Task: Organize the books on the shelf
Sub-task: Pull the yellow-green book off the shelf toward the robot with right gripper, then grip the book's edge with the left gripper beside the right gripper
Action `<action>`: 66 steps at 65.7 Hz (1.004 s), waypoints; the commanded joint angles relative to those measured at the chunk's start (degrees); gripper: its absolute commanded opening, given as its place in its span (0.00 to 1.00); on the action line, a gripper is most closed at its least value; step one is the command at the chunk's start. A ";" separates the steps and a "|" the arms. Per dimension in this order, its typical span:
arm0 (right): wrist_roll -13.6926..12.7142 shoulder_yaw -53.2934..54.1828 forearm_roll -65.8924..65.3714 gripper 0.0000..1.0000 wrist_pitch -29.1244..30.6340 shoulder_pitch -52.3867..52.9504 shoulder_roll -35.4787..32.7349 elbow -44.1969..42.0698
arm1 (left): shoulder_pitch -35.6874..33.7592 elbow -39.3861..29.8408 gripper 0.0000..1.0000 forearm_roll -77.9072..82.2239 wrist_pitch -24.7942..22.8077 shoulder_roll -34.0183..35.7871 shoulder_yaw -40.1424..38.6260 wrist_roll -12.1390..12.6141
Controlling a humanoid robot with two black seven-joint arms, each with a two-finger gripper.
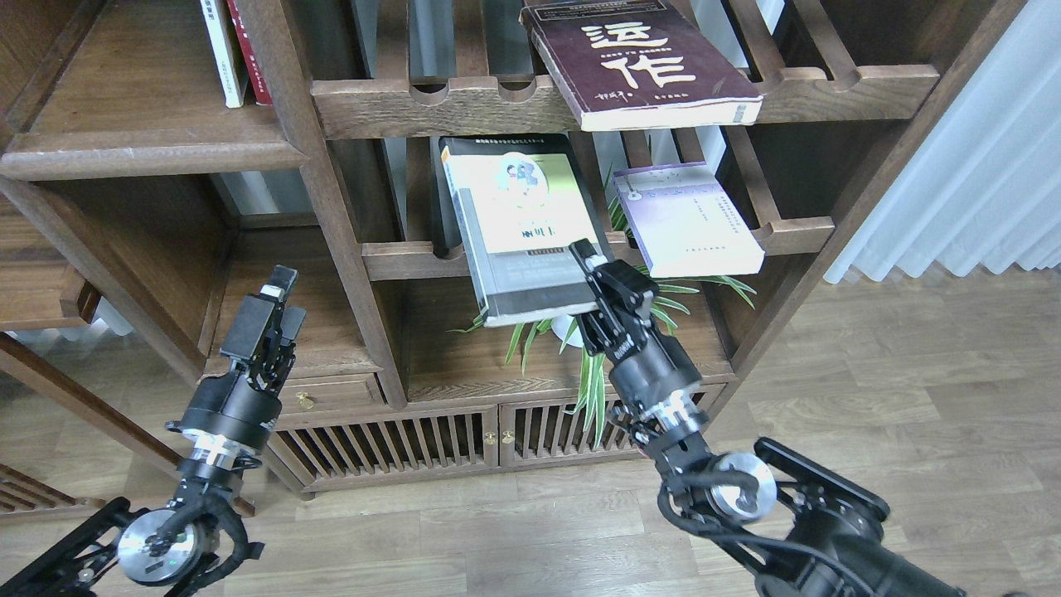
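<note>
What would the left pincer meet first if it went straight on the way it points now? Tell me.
Probably the wooden upright post of the bookcase, or the recess just left of it. The left pincer points up and slightly right, holds nothing, and depth is unclear from this one view.

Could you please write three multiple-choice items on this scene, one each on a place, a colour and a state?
1. Where does the maroon book lie?
A. on the floor
B. on the top slatted rack
C. in the drawer

2. What colour is the cover panel of the book held by the right gripper?
A. yellow-green
B. red
C. blue

3. What is the state of the left gripper?
A. holding a lavender book
B. holding a plant
C. holding nothing

Key: 1 B, it overhangs the top rack's front rail. 2 A, the black-grey book shows a yellow-green panel. 3 C, the left fingers stand free before the drawer unit, touching no book.
</note>
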 commanded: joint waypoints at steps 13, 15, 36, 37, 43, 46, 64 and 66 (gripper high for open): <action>-0.03 -1.92 -5.04 0.06 0.08 -1.55 0.93 0.10 | -2.42 -1.33 0.99 -1.93 0.00 2.89 5.78 0.01; -0.03 -2.01 -5.65 0.07 0.08 -1.55 1.11 0.10 | -2.68 -1.33 0.99 -2.20 0.00 2.81 6.48 0.01; -0.03 -4.12 -10.05 0.08 0.08 -1.81 4.01 -1.40 | -4.61 -1.33 0.99 -2.20 0.00 1.75 10.62 0.28; -0.03 -4.03 -10.05 0.08 0.08 -1.81 4.01 -1.49 | -4.61 -1.33 0.99 -2.20 0.00 1.75 10.71 0.28; -0.03 -4.03 -10.84 0.09 0.08 -1.90 4.01 -2.28 | -4.70 -1.33 0.99 -2.20 0.00 1.75 10.88 0.37; -0.03 -3.94 -11.20 0.10 0.08 -1.99 4.01 -2.80 | -4.88 -1.33 0.99 -2.11 0.00 1.75 10.97 0.37; -0.12 -3.94 -12.78 0.10 0.08 -2.96 4.19 -4.03 | -6.90 -1.33 0.99 -1.93 0.00 1.66 12.90 0.80; -0.21 -3.94 -13.13 0.10 0.08 -3.13 4.27 -4.12 | -7.07 -1.33 0.99 -1.85 0.00 1.58 13.61 1.24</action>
